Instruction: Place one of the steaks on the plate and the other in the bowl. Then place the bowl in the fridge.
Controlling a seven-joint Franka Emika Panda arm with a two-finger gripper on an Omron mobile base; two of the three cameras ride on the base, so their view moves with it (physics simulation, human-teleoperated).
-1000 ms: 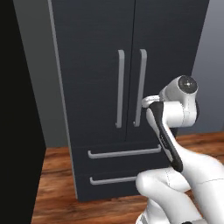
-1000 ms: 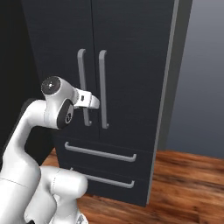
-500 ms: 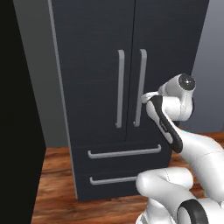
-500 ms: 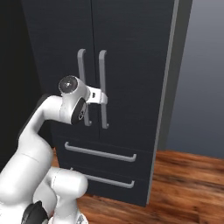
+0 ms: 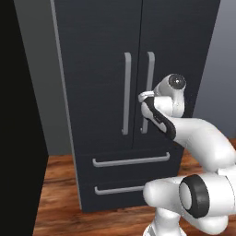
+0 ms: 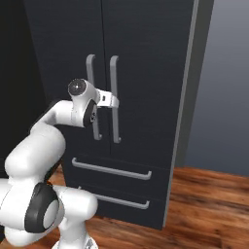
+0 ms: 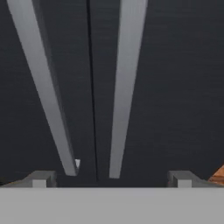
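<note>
Nearest to you, the white Franka arm with its dark joints rises from the base and reaches forward, and its two-finger gripper [image 7: 111, 179] sits right in front of the tall dark charcoal French-door fridge [image 5: 97, 69]. In the hand view you see the two small grey finger tips [image 7: 40, 179] spread far apart at the bottom, so the jaws stand wide open with nothing between them. Both doors are closed.

In the right base view, the hand [image 6: 108, 99] is level with the middle of the two long vertical silver handles, the left handle [image 6: 91, 97] and the right handle [image 6: 115, 99]; it overlaps them, but you cannot tell whether it touches either. In the hand view both handles run up from between the finger tips, one on each side of the dark seam between the doors.

Below the doors you see two drawers, the upper drawer's horizontal bar handle [image 5: 130, 161] above the lower drawer's bar handle [image 6: 119, 199].

The fridge stands on a reddish-brown wood plank floor [image 6: 209, 209], with a plain grey wall [image 6: 223, 97] beside it on the right.
</note>
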